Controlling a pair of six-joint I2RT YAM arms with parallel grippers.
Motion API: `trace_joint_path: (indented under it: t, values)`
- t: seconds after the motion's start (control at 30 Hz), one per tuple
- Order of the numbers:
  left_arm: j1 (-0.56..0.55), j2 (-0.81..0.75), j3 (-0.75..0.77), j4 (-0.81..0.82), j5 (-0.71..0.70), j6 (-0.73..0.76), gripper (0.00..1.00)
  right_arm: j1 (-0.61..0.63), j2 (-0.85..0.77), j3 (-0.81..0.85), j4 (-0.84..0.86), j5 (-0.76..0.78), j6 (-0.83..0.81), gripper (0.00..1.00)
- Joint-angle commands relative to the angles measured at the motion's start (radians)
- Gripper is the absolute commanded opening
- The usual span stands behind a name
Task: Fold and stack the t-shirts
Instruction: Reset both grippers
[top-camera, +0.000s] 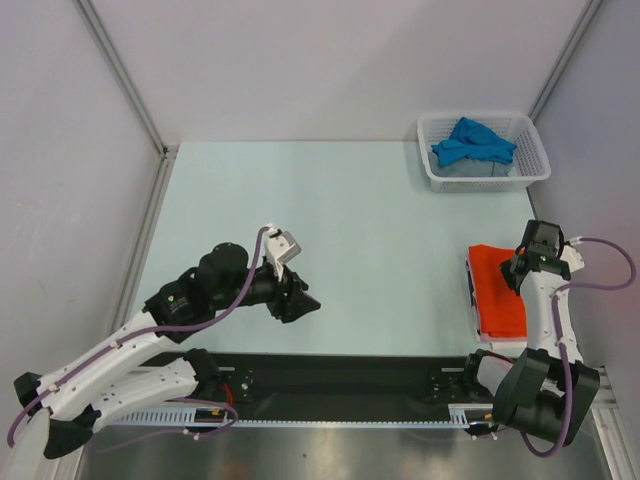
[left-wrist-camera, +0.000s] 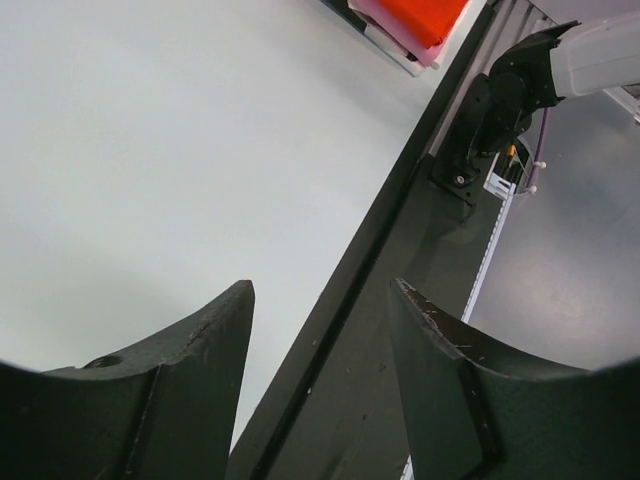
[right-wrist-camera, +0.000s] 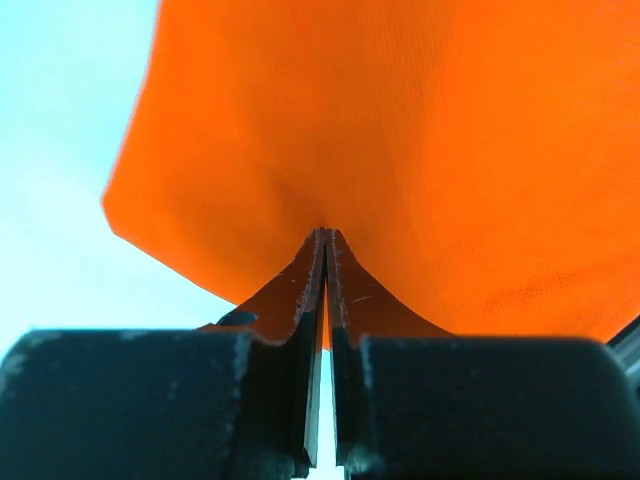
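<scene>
The folded orange-red t-shirt (top-camera: 497, 290) lies at the right of the table on top of a pink t-shirt, whose edge (top-camera: 498, 338) shows along the near side. Both also show in the left wrist view, orange (left-wrist-camera: 425, 15) over pink (left-wrist-camera: 400, 32). The blue t-shirt (top-camera: 472, 143) lies crumpled in the white mesh basket (top-camera: 440, 180) at the back right. My right gripper (top-camera: 516, 270) is shut, its tips (right-wrist-camera: 325, 232) pinching the orange cloth (right-wrist-camera: 450, 130). My left gripper (top-camera: 308, 303) is open and empty (left-wrist-camera: 320, 285) above the table's near edge.
A black strip (top-camera: 350, 375) runs along the near edge of the pale table between the arm bases. Grey walls with metal rails close in the left, back and right sides. The right arm's base (left-wrist-camera: 480, 120) shows in the left wrist view.
</scene>
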Motion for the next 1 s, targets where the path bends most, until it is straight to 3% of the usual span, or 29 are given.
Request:
trace_joint_path:
  t: [0.0, 0.1, 0.27, 0.37, 0.47, 0.57, 0.63, 0.67, 0.73, 0.87, 0.97]
  values:
    - [0.022, -0.019, 0.013, 0.022, 0.015, 0.007, 0.61, -0.015, -0.028, -0.041, 0.070, -0.115, -0.041, 0.05]
    - [0.035, -0.036, 0.024, -0.001, 0.001, 0.001, 0.62, 0.029, -0.015, 0.040, 0.105, -0.172, -0.118, 0.10]
    - [0.065, -0.054, 0.028, -0.038, -0.022, -0.016, 0.63, 0.196, 0.073, 0.206, 0.163, -0.434, -0.158, 0.20]
    - [0.077, -0.079, 0.010, -0.053, -0.025, -0.038, 0.64, 0.359, 0.075, 0.235, 0.209, -0.501, -0.120, 0.25]
    - [0.111, -0.142, -0.050, -0.046, -0.005, -0.094, 0.66, 0.537, 0.027, 0.165, 0.252, -0.472, -0.036, 0.31]
    - [0.156, -0.212, -0.120, -0.037, 0.012, -0.156, 0.69, 0.655, -0.063, 0.041, 0.243, -0.357, 0.041, 0.49]
    - [0.171, -0.247, -0.157, -0.035, 0.000, -0.203, 0.75, 0.696, -0.115, -0.027, 0.265, -0.311, 0.086, 0.69]
    - [0.173, -0.278, -0.162, -0.030, -0.013, -0.219, 0.78, 0.704, -0.143, -0.070, 0.278, -0.312, 0.105, 0.99]
    - [0.180, -0.307, -0.186, -0.021, -0.050, -0.280, 0.87, 0.706, -0.186, -0.151, 0.297, -0.344, 0.152, 1.00]
    - [0.188, -0.364, -0.248, 0.043, -0.059, -0.363, 0.89, 0.701, -0.221, -0.233, 0.352, -0.444, 0.136, 1.00]
    - [0.190, -0.433, -0.324, 0.112, -0.082, -0.418, 0.90, 0.706, -0.292, -0.346, 0.548, -0.603, 0.138, 1.00]
